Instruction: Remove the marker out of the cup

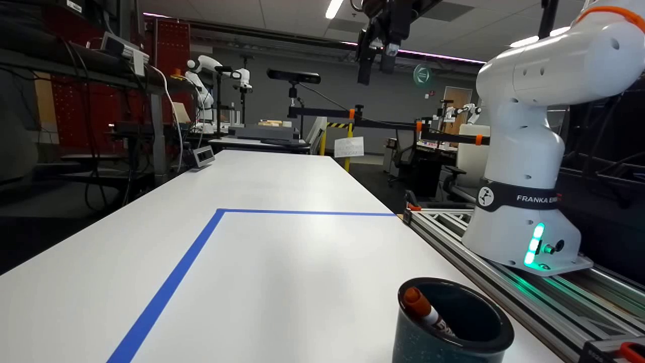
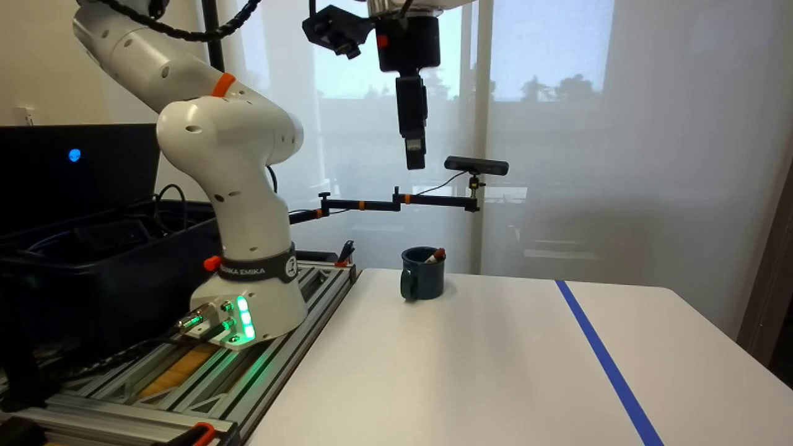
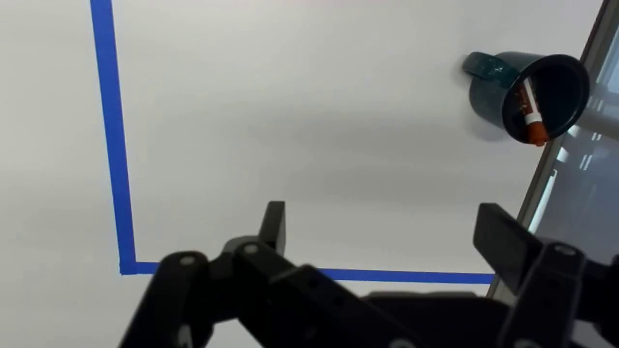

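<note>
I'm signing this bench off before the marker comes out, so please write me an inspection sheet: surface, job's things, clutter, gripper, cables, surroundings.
Surface: white tabletop, marked with blue tape that meets at a corner.
Job's things: the dark cup stands upright near the tabletop's edge; the marker leans inside, orange-red end up at the rim.
Clutter: small grey device at the tabletop's long edge; whether it rests on the surface, cannot tell.
Gripper: open, holding nothing, above the tabletop and apart from the cup.
Cables: black braided cable sagging by the robot arm; white cable hanging beside the tabletop.
Surroundings: camera on a jointed bracket; green light lit on the robot's base.
</note>
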`<state>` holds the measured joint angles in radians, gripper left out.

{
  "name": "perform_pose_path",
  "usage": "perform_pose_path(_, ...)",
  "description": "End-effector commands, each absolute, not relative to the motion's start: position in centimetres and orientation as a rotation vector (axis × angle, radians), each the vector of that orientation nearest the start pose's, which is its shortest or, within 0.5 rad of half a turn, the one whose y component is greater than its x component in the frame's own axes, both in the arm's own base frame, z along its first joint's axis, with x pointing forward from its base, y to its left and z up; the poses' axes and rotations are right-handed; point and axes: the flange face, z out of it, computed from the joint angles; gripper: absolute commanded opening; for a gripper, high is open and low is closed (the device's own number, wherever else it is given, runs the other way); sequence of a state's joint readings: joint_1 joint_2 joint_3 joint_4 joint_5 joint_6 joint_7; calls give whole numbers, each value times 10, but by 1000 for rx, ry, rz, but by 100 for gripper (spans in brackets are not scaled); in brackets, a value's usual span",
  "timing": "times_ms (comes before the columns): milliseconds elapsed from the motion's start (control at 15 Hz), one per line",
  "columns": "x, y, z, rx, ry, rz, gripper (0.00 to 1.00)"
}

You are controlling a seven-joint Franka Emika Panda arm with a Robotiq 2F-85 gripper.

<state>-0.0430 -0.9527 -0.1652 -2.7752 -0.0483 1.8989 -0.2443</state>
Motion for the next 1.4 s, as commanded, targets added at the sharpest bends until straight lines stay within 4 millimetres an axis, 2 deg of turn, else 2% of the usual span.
perform_pose_path(0,287,-47,455,-3065,-164,-112,100)
perform_pose_path(267,312,-17,430,-2971,-114,-79,100)
perform_pose_path(600,342,36,388,-2811,-46,-33,100)
perform_pose_path(800,357,66,371,-2748,-25,-28,100)
perform_pose_path(1067,371,93,358,-2705,-6,-27,100)
perform_pose_path(1333,380,109,351,-2693,3,-1,100)
